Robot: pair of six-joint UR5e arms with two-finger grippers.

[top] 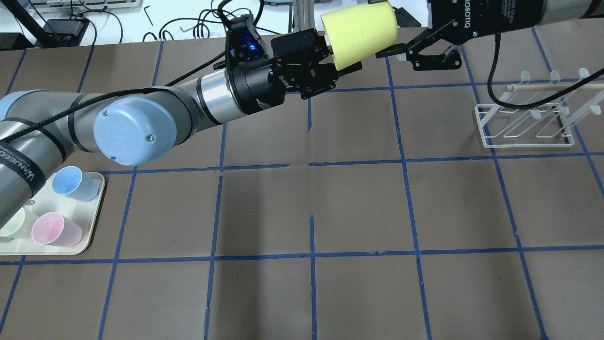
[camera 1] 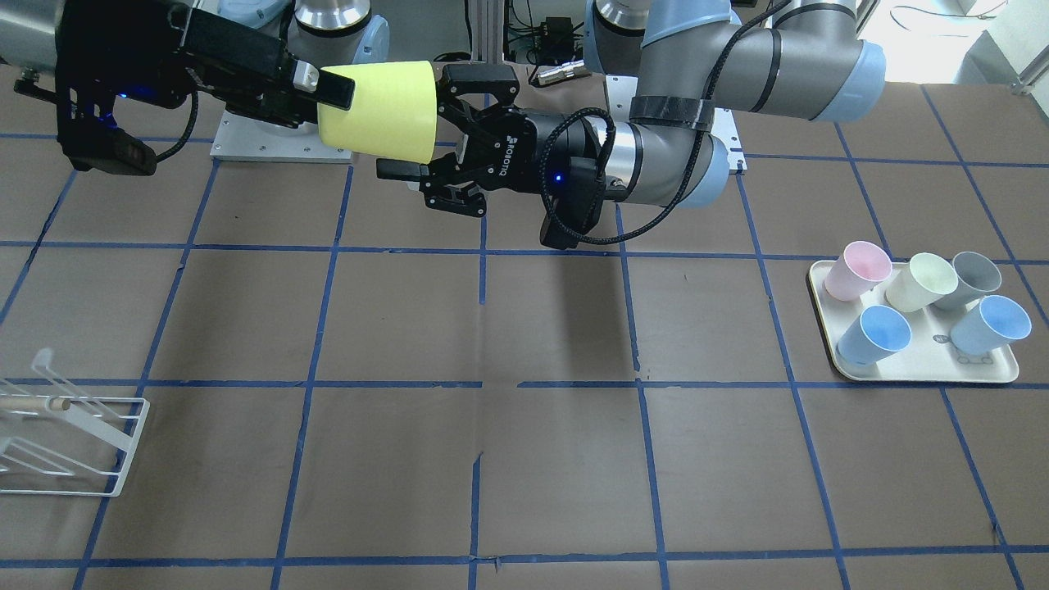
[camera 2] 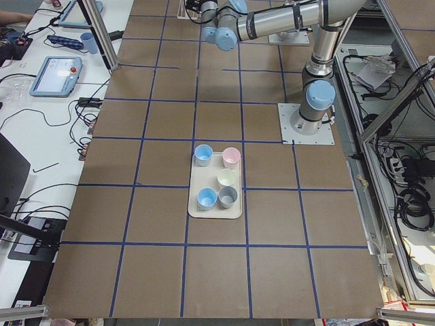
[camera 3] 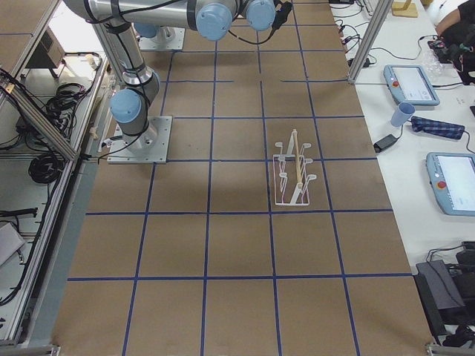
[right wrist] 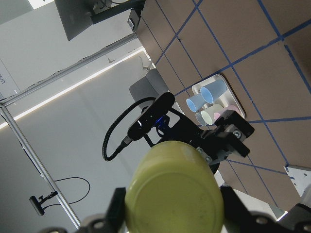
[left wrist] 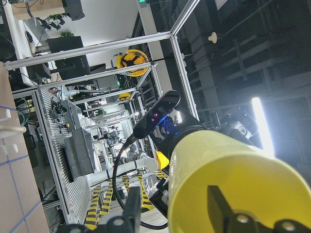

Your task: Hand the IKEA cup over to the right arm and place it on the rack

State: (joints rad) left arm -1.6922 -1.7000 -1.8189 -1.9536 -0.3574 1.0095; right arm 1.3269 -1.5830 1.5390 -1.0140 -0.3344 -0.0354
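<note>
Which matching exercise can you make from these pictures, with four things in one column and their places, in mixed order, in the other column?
Things:
1. IKEA cup
2. rack
3. tray
4. pink cup

Places:
A. at the robot's left side, bearing five cups
B. standing on the tray
C. held in the air
D. at the robot's right side, made of white wire

Pairs: 1-C; 2-D; 3-A; 4-B.
</note>
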